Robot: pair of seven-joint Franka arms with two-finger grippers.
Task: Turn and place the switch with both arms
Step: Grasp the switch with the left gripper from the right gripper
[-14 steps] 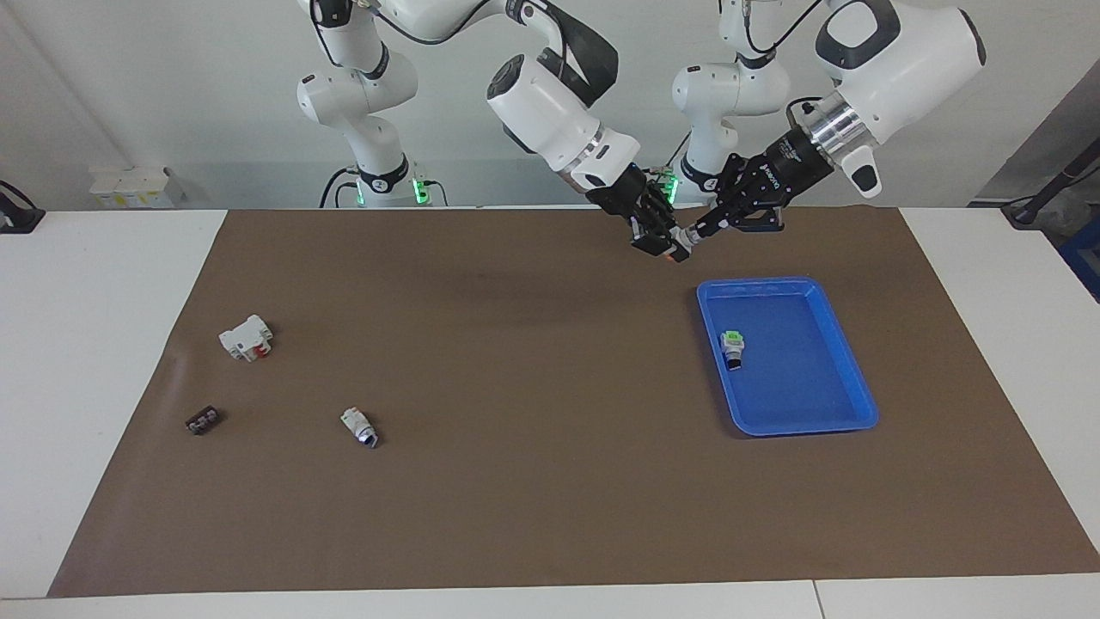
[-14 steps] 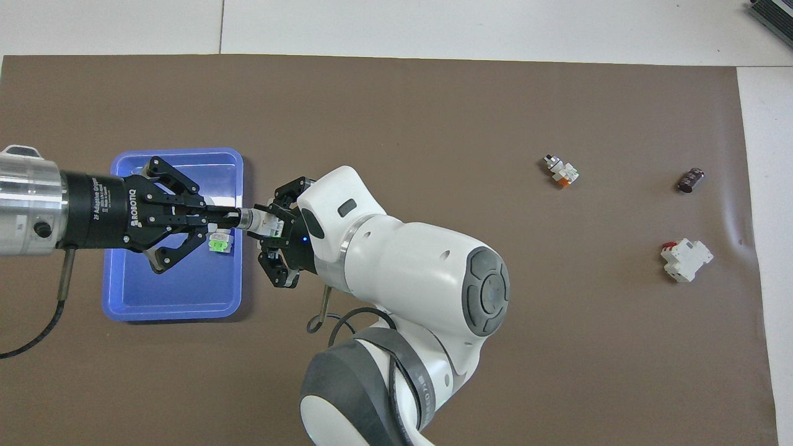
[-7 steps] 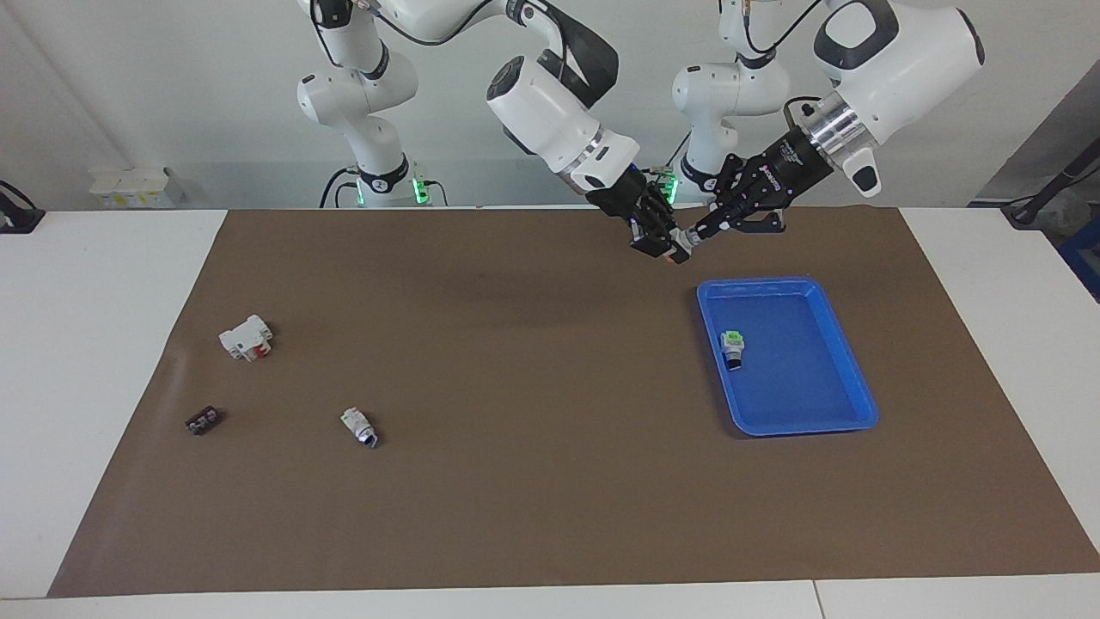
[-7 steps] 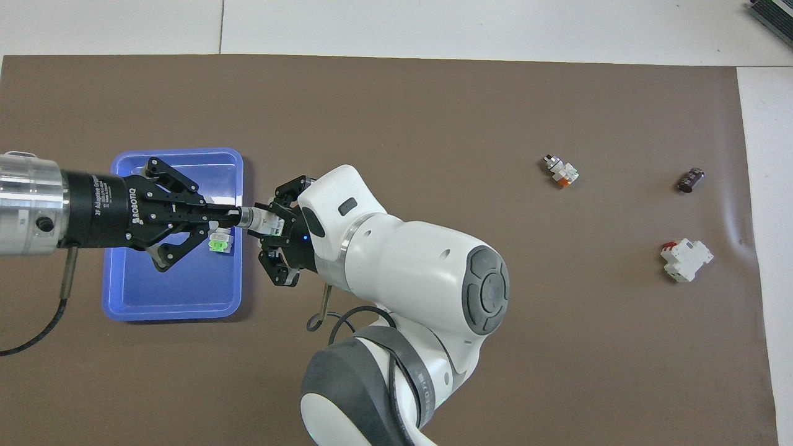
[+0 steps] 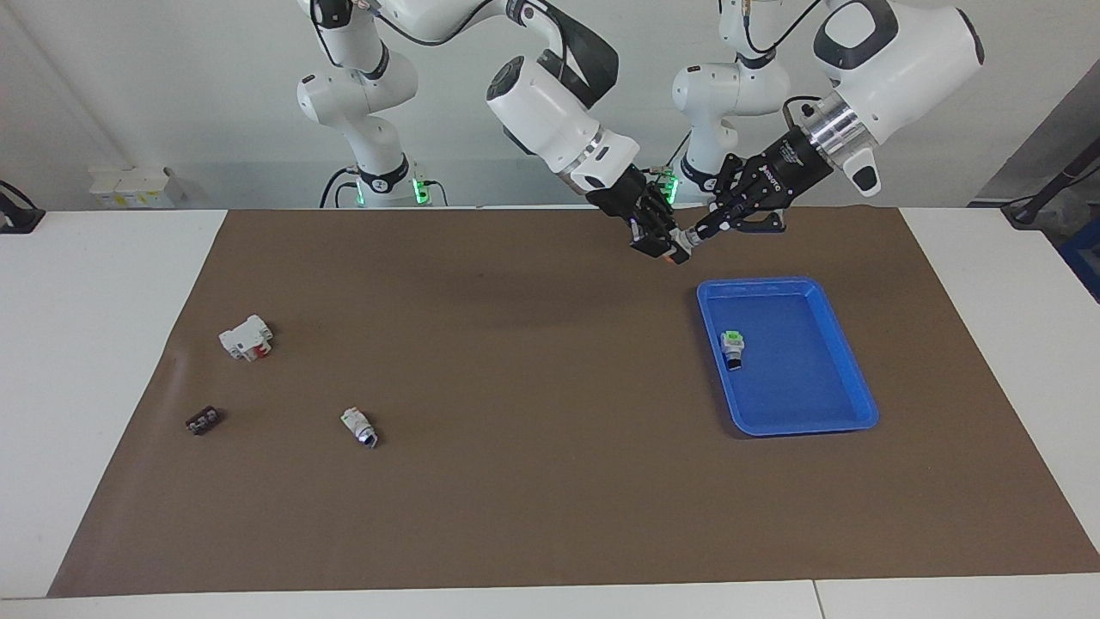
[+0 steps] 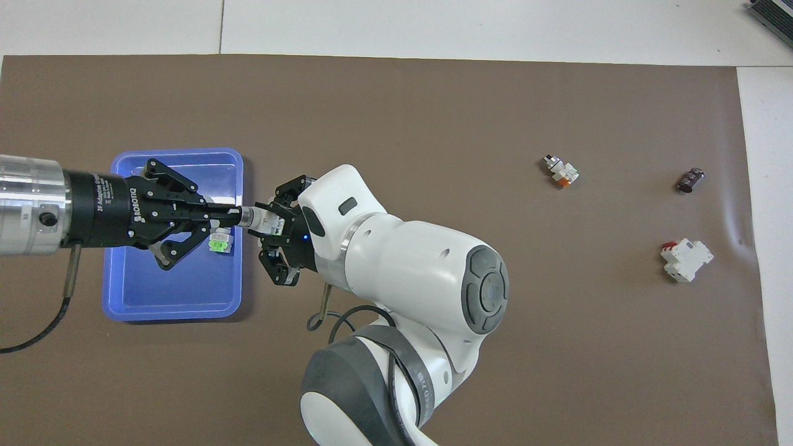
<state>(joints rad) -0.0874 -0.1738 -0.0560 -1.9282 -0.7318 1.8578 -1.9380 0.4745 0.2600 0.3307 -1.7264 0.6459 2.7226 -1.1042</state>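
The switch [image 5: 673, 250] is held in the air between both grippers; its orange end shows under the right gripper's fingers. My right gripper [image 5: 656, 240] is shut on its white body. My left gripper [image 5: 694, 234] is shut on its knob end, with the silver collar just in front of its tips. In the overhead view the switch [image 6: 255, 218] lies level between the left gripper [image 6: 238, 215] and the right gripper [image 6: 274, 227], over the mat beside the blue tray [image 6: 173, 310]. The blue tray [image 5: 851, 378] lies toward the left arm's end.
A green-ended switch [image 5: 732, 348] [image 6: 218, 243] lies in the tray. Toward the right arm's end of the brown mat lie a second small switch [image 5: 359, 427] [image 6: 560, 172], a white block with red marks [image 5: 247, 337] [image 6: 684, 260] and a small dark part [image 5: 203, 420] [image 6: 689, 180].
My left gripper has turned slightly about its own axis while gripping the switch's knob end. The right gripper and the switch's body have stayed almost still.
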